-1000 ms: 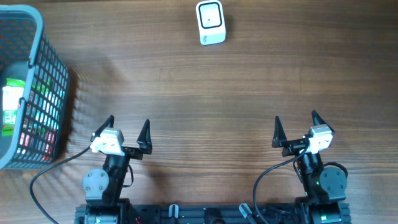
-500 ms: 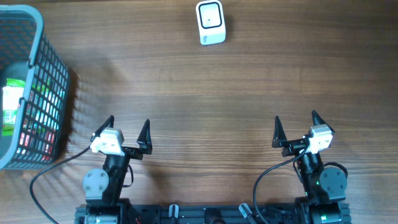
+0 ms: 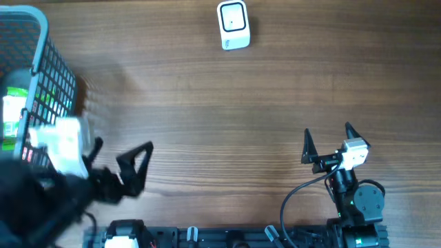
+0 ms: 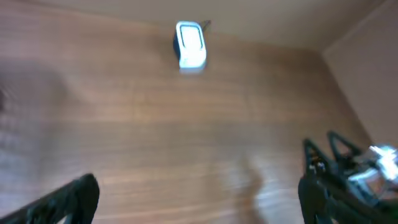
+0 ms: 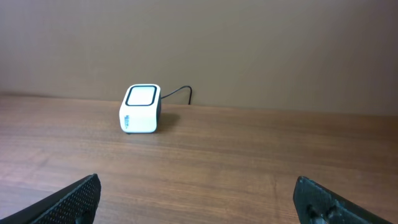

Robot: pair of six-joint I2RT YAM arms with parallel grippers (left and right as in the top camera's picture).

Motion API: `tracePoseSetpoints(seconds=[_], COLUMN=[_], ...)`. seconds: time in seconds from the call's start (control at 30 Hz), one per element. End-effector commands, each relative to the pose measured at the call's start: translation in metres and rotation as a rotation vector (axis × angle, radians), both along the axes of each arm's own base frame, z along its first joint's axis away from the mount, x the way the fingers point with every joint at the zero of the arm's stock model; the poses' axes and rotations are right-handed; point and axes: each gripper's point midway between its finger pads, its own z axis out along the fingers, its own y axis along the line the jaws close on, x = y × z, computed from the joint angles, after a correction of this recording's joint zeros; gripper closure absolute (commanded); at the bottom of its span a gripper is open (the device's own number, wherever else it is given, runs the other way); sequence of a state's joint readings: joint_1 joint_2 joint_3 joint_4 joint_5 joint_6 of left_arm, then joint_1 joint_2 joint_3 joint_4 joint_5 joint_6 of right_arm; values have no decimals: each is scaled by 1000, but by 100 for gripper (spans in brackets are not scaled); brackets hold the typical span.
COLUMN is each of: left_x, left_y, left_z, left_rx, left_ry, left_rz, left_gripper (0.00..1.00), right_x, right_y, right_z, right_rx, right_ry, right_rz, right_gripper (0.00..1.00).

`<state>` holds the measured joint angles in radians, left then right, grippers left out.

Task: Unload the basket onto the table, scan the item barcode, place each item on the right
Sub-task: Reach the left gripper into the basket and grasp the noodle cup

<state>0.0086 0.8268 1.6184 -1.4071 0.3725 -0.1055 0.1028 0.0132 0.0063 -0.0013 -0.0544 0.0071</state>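
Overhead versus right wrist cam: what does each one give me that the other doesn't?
Only overhead: the basket at the table's left edge, the green-and-white packs inside it, and the blurred left gripper, open, near it. Only right wrist: the cable behind the scanner, and the wall beyond. Both: the white scanner standing alone on the wooden table, and the right gripper, open and empty.
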Motion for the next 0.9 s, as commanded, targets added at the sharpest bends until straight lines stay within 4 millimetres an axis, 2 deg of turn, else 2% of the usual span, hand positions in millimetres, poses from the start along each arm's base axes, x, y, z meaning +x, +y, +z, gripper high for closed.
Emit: tracePoseSetpoints(seconds=[0.0, 0.07, 0.17, 0.33, 0.37, 0.47, 0.53, 0.57, 0.63, 0.7, 0.73, 0.87], left_x=[34, 53, 84, 101, 103, 111, 112, 113, 116, 126, 132, 133], left_y=[-3, 8, 71, 160, 168, 241, 273, 281, 320, 344, 353, 372], left_z=[45, 50, 39, 25, 24, 18, 10, 8, -5, -35, -55, -104], left_rx=[10, 102, 261, 398, 398, 391, 390, 395, 470, 531, 533, 510], left_ry=[-32, -77, -19, 90, 94, 127, 155, 162, 215, 306, 356, 465], left_rz=[-31, -12, 322, 718, 744, 966, 1047, 1062, 1071, 942, 871, 727], left_gripper=[0, 0, 0, 0, 0, 0, 0, 0, 0, 0, 0, 0], right_x=[0, 0, 0, 0, 0, 0, 0, 0, 0, 0, 0, 0], right_y=[-3, -3, -3, -3, -3, -3, -3, -3, -3, -3, -3, -3], right_z=[1, 1, 1, 1, 1, 1, 1, 1, 1, 1, 1, 1], right_rx=[13, 13, 13, 13, 13, 13, 13, 13, 13, 13, 13, 13], right_ry=[-6, -5, -5, -6, -6, -6, -6, -5, -6, -6, -6, -5], right_rz=[-13, -13, -13, -13, -13, -13, -13, -13, -13, -13, -13, -13], right_gripper=[0, 0, 0, 0, 0, 0, 0, 0, 0, 0, 0, 0])
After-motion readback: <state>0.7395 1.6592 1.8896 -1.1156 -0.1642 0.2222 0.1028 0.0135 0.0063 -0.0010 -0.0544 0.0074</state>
